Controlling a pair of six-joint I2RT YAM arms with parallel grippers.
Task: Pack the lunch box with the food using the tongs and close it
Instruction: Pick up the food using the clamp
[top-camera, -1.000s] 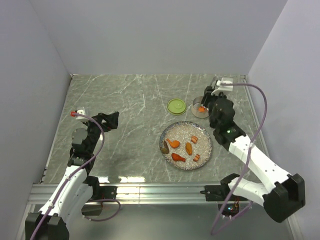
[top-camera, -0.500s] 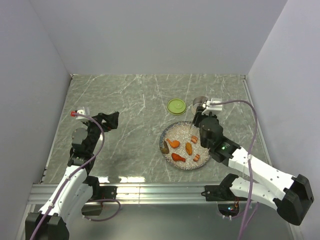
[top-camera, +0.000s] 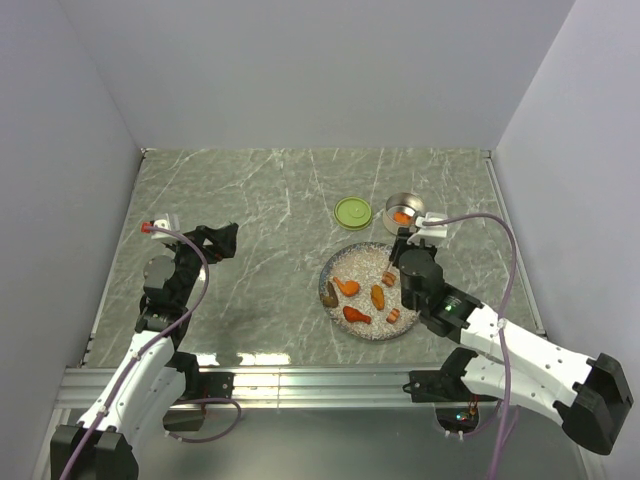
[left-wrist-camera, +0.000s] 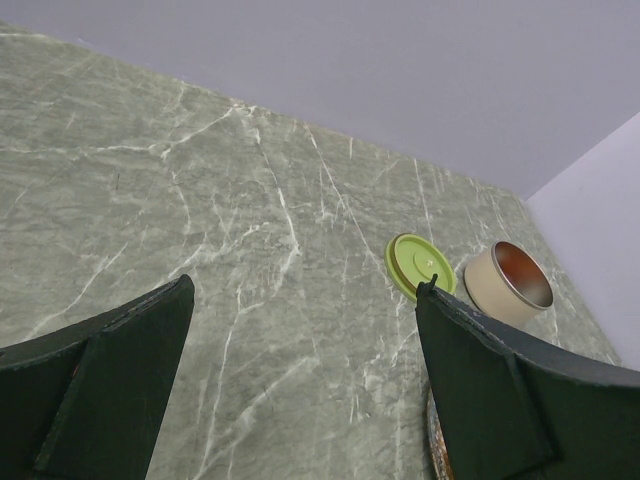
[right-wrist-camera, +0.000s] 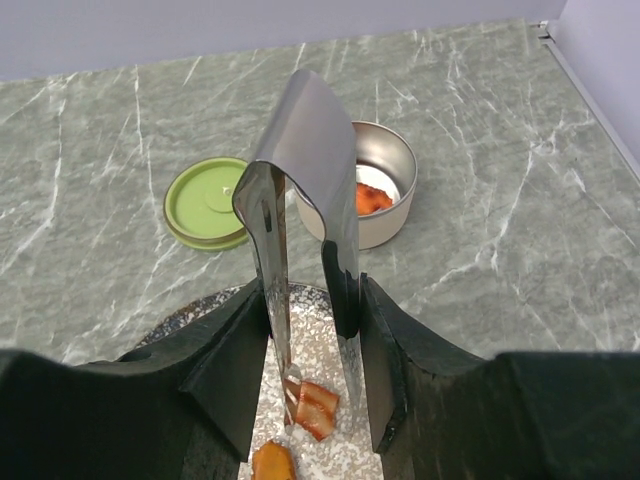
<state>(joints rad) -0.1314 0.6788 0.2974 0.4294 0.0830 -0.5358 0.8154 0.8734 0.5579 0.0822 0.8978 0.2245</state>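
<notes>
Steel tongs (right-wrist-camera: 305, 150), gripped by the half-closed right tool (right-wrist-camera: 312, 320), straddle a striped red piece of food (right-wrist-camera: 318, 405) on the speckled plate (top-camera: 412, 300), with the lunch box (right-wrist-camera: 385, 215) just beyond, its green lid (right-wrist-camera: 205, 200) to the left, while the left tool (left-wrist-camera: 305, 300) gapes wide, empty.

Open lunch box (right-wrist-camera: 390, 225); tongs (right-wrist-camera: 310, 140) around food (right-wrist-camera: 317, 405)
</notes>
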